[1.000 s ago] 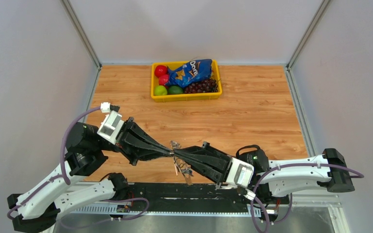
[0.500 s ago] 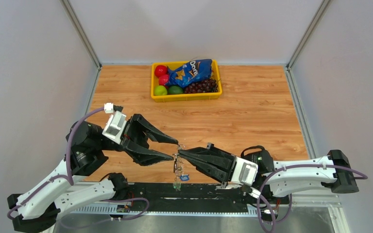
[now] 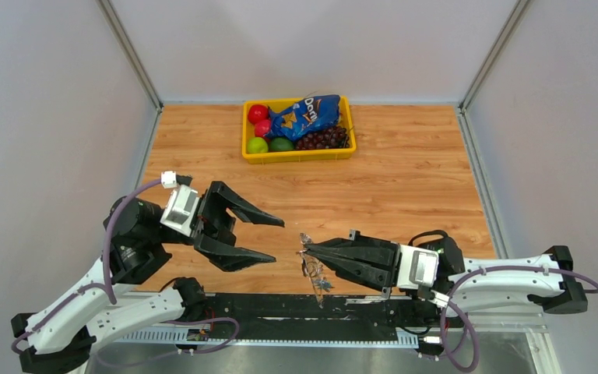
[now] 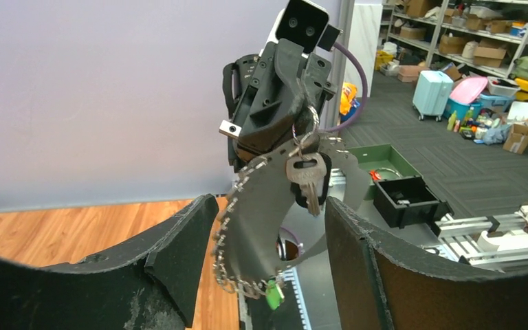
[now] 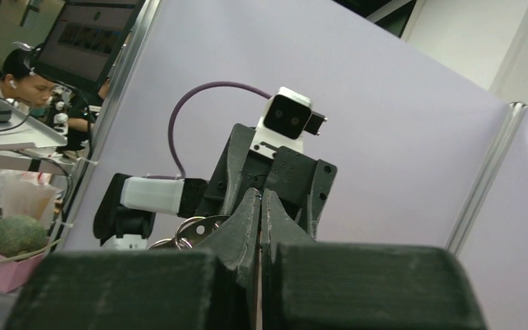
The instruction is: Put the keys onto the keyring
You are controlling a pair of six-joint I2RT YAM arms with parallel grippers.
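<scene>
Two tools face each other over the near edge of the desk (image 3: 405, 179), and only one of them carries anything. Left tool (image 3: 278, 240) stands wide open and empty. In its own wrist view its fingers (image 4: 179, 234) sit either side of the hanging bunch, apart from it. Between the tools the keyring (image 4: 253, 218) dangles in the air, a grey band edged with bead chain (image 4: 221, 234). The keys (image 4: 306, 177), one dark-headed, hang just beside the band's top end. Right tool (image 3: 305, 248) is closed tight on that top end. How much metal sits between the jaws I cannot tell.

Likely trouble starts with that single thin pinch at the fingertips, since the whole bunch depends on it. A quick swing of the right arm could set band and keys swaying, and the left tool would then close on air or on the wrong piece. A knock from the left fingers could twist the keyring out of the grip. It would then drop at the near edge, perhaps onto the rail (image 3: 280, 308) beyond the desk, awkward to reach.
</scene>
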